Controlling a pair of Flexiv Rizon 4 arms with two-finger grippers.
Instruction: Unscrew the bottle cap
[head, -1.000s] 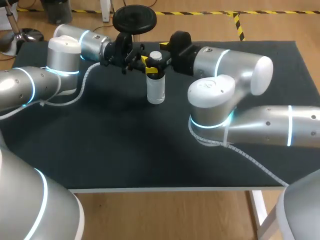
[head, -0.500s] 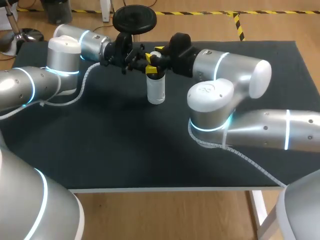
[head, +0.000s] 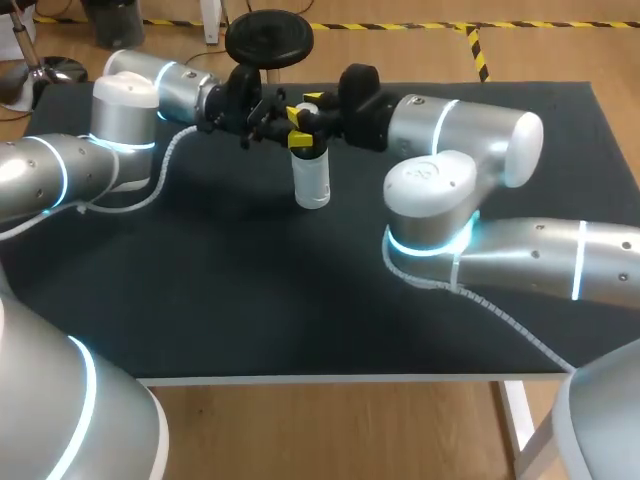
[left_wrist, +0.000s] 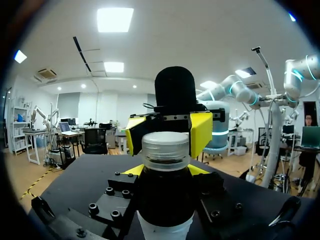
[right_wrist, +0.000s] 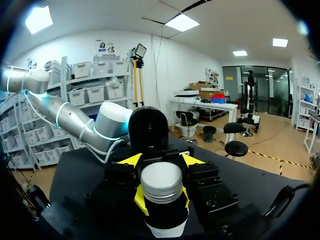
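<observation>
The right gripper (right_wrist: 161, 199) pinches the cap (right_wrist: 161, 181) from two sides, its yellow tips pressed against the cap's upper part. Facing it, the left gripper (left_wrist: 165, 171) is clamped on the bottle (head: 311, 178) at its dark collar (left_wrist: 165, 195), just below the cap. Both come in level, so the bottle lies straight ahead of each, upright on the table (head: 250, 300) in the upper middle of the head view. Its long axis runs across the fingers, so I judge the twist must go round that upright line.
</observation>
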